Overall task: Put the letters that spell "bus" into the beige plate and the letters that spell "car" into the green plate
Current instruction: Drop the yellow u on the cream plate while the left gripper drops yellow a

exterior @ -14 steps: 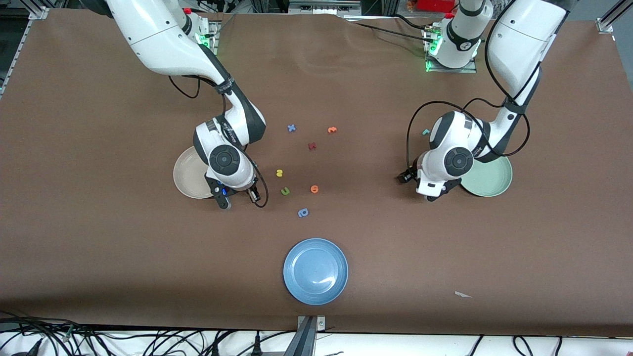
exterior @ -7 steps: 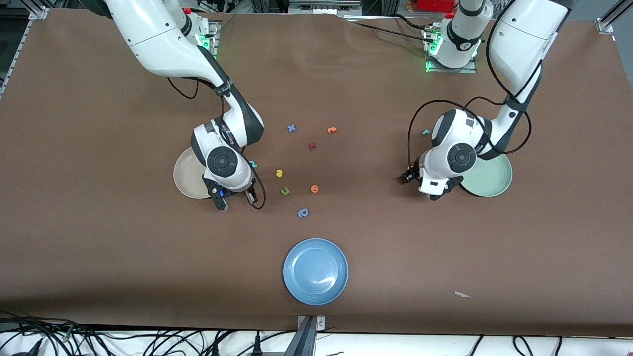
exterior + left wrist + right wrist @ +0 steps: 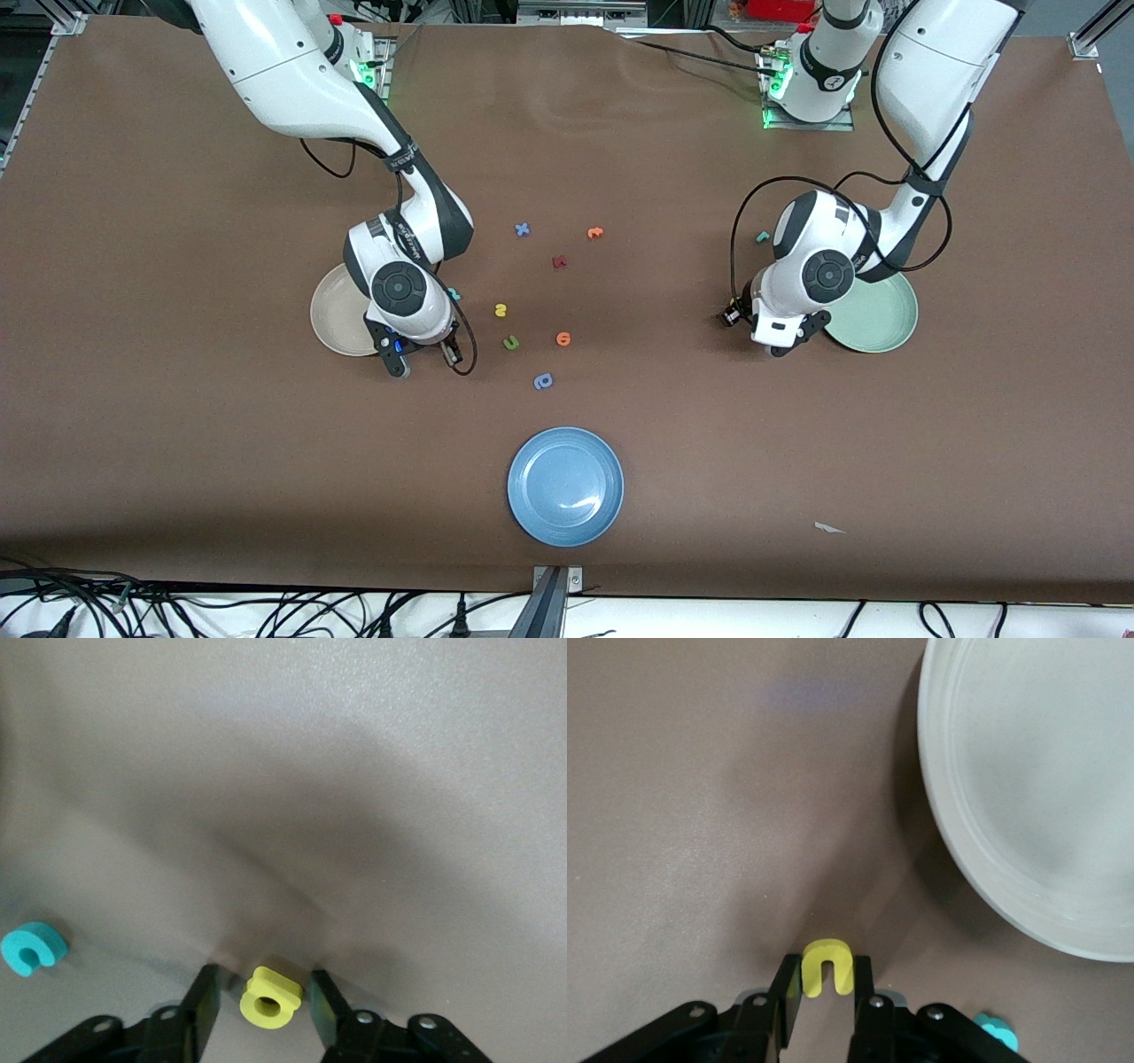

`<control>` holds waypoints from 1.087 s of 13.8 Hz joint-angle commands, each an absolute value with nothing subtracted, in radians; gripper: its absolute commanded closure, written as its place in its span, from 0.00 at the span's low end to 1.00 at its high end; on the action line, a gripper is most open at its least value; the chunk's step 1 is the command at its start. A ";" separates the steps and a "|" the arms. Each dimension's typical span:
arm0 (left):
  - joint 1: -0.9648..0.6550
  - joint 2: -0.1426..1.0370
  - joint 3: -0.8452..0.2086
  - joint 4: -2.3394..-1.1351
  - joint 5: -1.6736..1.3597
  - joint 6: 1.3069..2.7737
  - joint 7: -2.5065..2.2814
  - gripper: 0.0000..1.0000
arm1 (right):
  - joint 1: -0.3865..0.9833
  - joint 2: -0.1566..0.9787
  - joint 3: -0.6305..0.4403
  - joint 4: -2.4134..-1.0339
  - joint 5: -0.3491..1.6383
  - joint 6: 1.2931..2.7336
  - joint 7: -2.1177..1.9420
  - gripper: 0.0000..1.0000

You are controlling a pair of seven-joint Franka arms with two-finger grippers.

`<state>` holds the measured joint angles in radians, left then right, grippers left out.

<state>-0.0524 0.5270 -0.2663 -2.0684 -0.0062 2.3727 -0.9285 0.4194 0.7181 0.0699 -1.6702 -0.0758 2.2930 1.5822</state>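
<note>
While the right gripper (image 3: 821, 988) pinches the yellow u (image 3: 826, 968) in its jaws beside the beige plate (image 3: 1028, 797), the left gripper's (image 3: 259, 997) jaws flank the yellow a (image 3: 270, 996) near the green plate (image 3: 877, 319), closing, grip not yet certain.

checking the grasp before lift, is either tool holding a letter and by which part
The right tool pinches the yellow u by its two outer sides. The left tool only flanks the yellow a, gaps showing: not held.
</note>
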 commanded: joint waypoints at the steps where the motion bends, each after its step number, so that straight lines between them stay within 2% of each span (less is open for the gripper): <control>1: -0.048 0.508 -0.267 -2.108 -0.021 2.384 -0.945 0.67 | 0.425 0.730 0.071 -1.677 -0.097 2.306 1.611 0.74; 3: -0.048 0.508 -0.265 -2.108 -0.020 2.382 -0.951 0.72 | 0.426 0.721 0.072 -1.666 -0.098 2.301 1.611 0.74; 6: -0.049 0.506 -0.267 -2.105 -0.021 2.379 -0.962 0.80 | 0.430 0.645 0.071 -1.661 -0.104 2.274 1.583 0.74; 9: -0.048 0.470 -0.267 -2.091 -0.015 2.317 -0.945 0.87 | 0.416 0.563 0.023 -1.680 -0.100 2.131 1.406 0.74; 13: 0.023 0.365 -0.267 -2.082 -0.021 2.180 -0.794 0.87 | 0.413 0.442 -0.061 -1.871 -0.094 2.137 1.195 0.74; 15: 0.063 0.338 -0.267 -2.071 -0.021 2.084 -0.698 0.88 | 0.413 0.393 -0.101 -2.027 -0.091 2.276 1.122 0.74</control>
<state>0.0206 0.3878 -0.2625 -2.0640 -0.0061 2.1638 -0.7997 0.4099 0.4751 -0.0725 -1.8364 -0.0911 2.1496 1.1924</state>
